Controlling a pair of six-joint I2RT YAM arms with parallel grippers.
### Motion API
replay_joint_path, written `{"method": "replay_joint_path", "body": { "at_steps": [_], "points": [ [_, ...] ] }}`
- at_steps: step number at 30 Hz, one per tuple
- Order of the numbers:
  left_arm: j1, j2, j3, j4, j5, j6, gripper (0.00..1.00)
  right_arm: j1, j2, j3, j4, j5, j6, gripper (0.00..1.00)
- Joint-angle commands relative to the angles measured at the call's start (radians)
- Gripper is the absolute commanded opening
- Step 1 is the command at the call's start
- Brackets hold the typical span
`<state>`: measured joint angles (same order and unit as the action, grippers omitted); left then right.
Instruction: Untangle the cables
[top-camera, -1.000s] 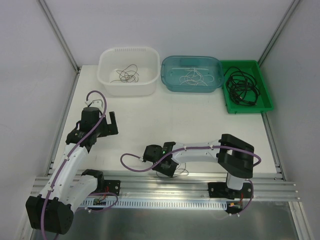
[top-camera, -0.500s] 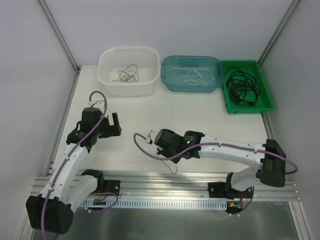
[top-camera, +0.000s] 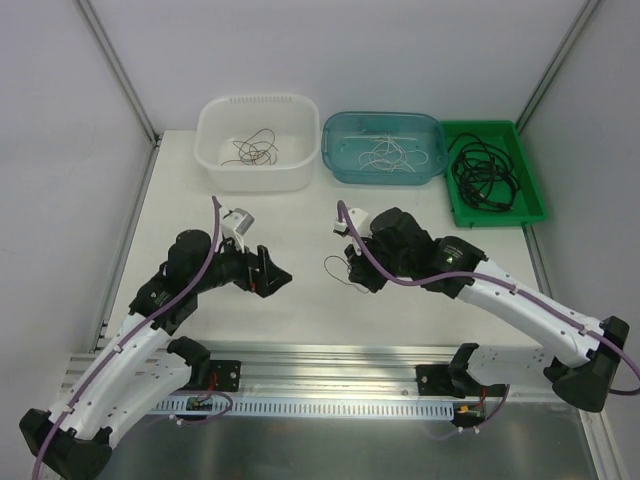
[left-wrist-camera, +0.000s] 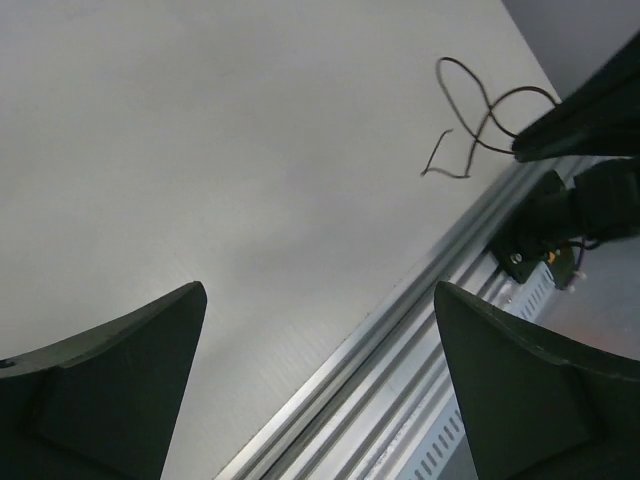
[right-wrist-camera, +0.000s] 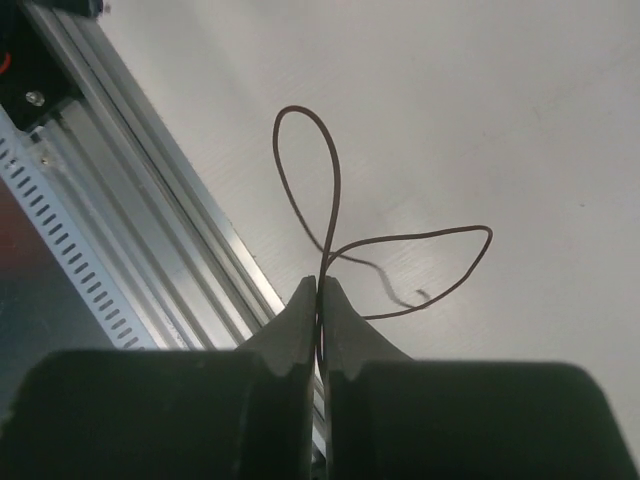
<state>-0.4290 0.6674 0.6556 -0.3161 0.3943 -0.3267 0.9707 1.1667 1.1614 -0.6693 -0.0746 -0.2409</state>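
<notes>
Since a second ago, my right arm has swung out from the near rail toward the middle of the table (top-camera: 300, 215), bringing one thin brown wire (right-wrist-camera: 335, 200) with it. My left arm has also moved inward and up.

My right gripper (right-wrist-camera: 320, 292) is pinched tight on that wire, jaws pressed together with the strand running between them. A loop and a curled tail stick out beyond the tips. From above, the wire (top-camera: 337, 268) hangs just left of my right gripper (top-camera: 358, 272), which is well above the bare table; I cannot tell whether the tail touches the surface. My left gripper (left-wrist-camera: 318, 290) is spread wide with nothing in it, and sits near the wire (left-wrist-camera: 486, 115) but apart from it.

The rest looks sorted already: dark wiry cables (top-camera: 255, 150) lie in the white basket (top-camera: 258, 105), white cables (top-camera: 385, 152) in the teal bin (top-camera: 382, 118), and a black cable (top-camera: 485, 175) in the green tray (top-camera: 490, 128).

I judge this strand belongs with the wiry ones. To do it well, I should keep the pinch firm and raise the wire so the dangling loop clears the basket's wall. I should release only once it is over the middle, and keep my left arm out of the way.
</notes>
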Motion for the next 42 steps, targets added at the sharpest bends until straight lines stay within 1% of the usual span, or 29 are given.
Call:
{"method": "replay_joint_path", "body": {
  "at_steps": [1, 5, 8, 10, 14, 17, 20, 21, 23, 24, 25, 26, 28, 31, 32, 34, 35, 37, 38, 41, 42],
  "points": [
    [-0.105, 0.010, 0.027, 0.164, 0.046, -0.011, 0.99, -0.026, -0.045, -0.029, 0.080, -0.146, -0.008, 0.01],
    [-0.221, 0.072, 0.052, 0.215, 0.034, 0.031, 0.99, -0.035, -0.067, -0.051, 0.106, -0.195, 0.000, 0.01],
    [-0.282, 0.116, 0.076, 0.257, 0.026, 0.055, 0.99, -0.038, -0.090, -0.065, 0.128, -0.229, 0.006, 0.01],
    [-0.309, 0.148, 0.088, 0.279, 0.026, 0.069, 0.99, -0.038, -0.099, -0.074, 0.145, -0.247, 0.012, 0.01],
    [-0.356, 0.211, 0.116, 0.305, 0.023, 0.080, 0.94, -0.041, -0.113, -0.092, 0.168, -0.266, 0.017, 0.01],
    [-0.379, 0.254, 0.130, 0.339, 0.021, 0.075, 0.89, -0.046, -0.116, -0.104, 0.178, -0.277, 0.017, 0.01],
    [-0.396, 0.299, 0.141, 0.380, 0.021, 0.064, 0.78, -0.052, -0.114, -0.117, 0.194, -0.294, 0.018, 0.01],
    [-0.401, 0.317, 0.142, 0.388, 0.020, 0.060, 0.68, -0.053, -0.116, -0.121, 0.198, -0.303, 0.018, 0.01],
    [-0.407, 0.334, 0.151, 0.403, 0.021, 0.058, 0.57, -0.056, -0.121, -0.137, 0.212, -0.307, 0.020, 0.01],
    [-0.409, 0.345, 0.156, 0.405, 0.021, 0.057, 0.33, -0.059, -0.125, -0.146, 0.215, -0.307, 0.022, 0.01],
    [-0.410, 0.347, 0.157, 0.407, 0.020, 0.057, 0.12, -0.066, -0.128, -0.153, 0.218, -0.309, 0.022, 0.01],
    [-0.410, 0.350, 0.157, 0.408, 0.018, 0.057, 0.00, -0.069, -0.130, -0.160, 0.226, -0.310, 0.023, 0.01],
    [-0.410, 0.350, 0.157, 0.408, 0.005, 0.063, 0.00, -0.075, -0.133, -0.176, 0.232, -0.314, 0.029, 0.02],
    [-0.410, 0.345, 0.159, 0.407, -0.017, 0.066, 0.00, -0.081, -0.139, -0.198, 0.241, -0.307, 0.034, 0.16],
    [-0.410, 0.344, 0.160, 0.407, -0.023, 0.066, 0.00, -0.081, -0.140, -0.201, 0.241, -0.309, 0.034, 0.26],
    [-0.410, 0.336, 0.165, 0.407, -0.060, 0.066, 0.00, -0.082, -0.148, -0.207, 0.240, -0.303, 0.032, 0.39],
    [-0.410, 0.333, 0.168, 0.393, -0.078, 0.064, 0.00, -0.082, -0.160, -0.218, 0.240, -0.300, 0.029, 0.52],
    [-0.409, 0.334, 0.199, 0.362, -0.129, 0.075, 0.00, -0.081, -0.180, -0.229, 0.234, -0.278, 0.025, 0.65],
    [-0.406, 0.336, 0.214, 0.339, -0.176, 0.081, 0.00, -0.082, -0.191, -0.235, 0.231, -0.269, 0.022, 0.74],
    [-0.378, 0.360, 0.300, 0.255, -0.215, 0.109, 0.00, -0.084, -0.246, -0.265, 0.214, -0.217, 0.018, 0.85],
    [-0.346, 0.376, 0.349, 0.221, -0.215, 0.109, 0.00, -0.083, -0.275, -0.278, 0.206, -0.187, 0.020, 0.86]
  ]
}}
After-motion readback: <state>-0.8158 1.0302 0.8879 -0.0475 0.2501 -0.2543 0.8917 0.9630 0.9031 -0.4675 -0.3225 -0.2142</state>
